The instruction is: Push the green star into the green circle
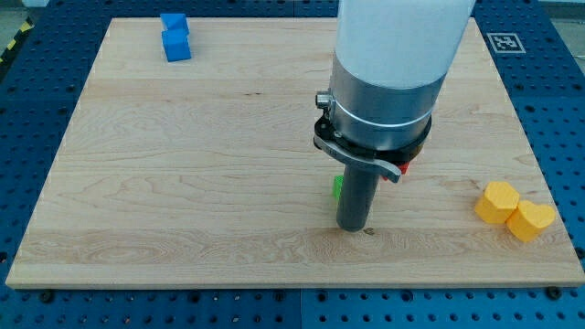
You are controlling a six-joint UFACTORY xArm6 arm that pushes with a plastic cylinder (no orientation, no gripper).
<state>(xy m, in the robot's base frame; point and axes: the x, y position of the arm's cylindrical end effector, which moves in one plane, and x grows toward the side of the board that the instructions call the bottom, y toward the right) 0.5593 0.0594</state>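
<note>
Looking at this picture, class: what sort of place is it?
Probably a robotics lab bench: a wooden board lies on a blue perforated table, a printed marker tag sits beside it, and my tip rests among small coloured blocks.

Rod mid-board, blocks mostly at the corners.

The tip rests on the wooden board, right of centre, nearer the bottom edge. A green block, shape hidden, shows as a sliver touching the rod's left side. A red block peeks out at the rod's right. Two blue blocks touch near the top-left corner. Two yellow blocks touch near the bottom-right corner.
</note>
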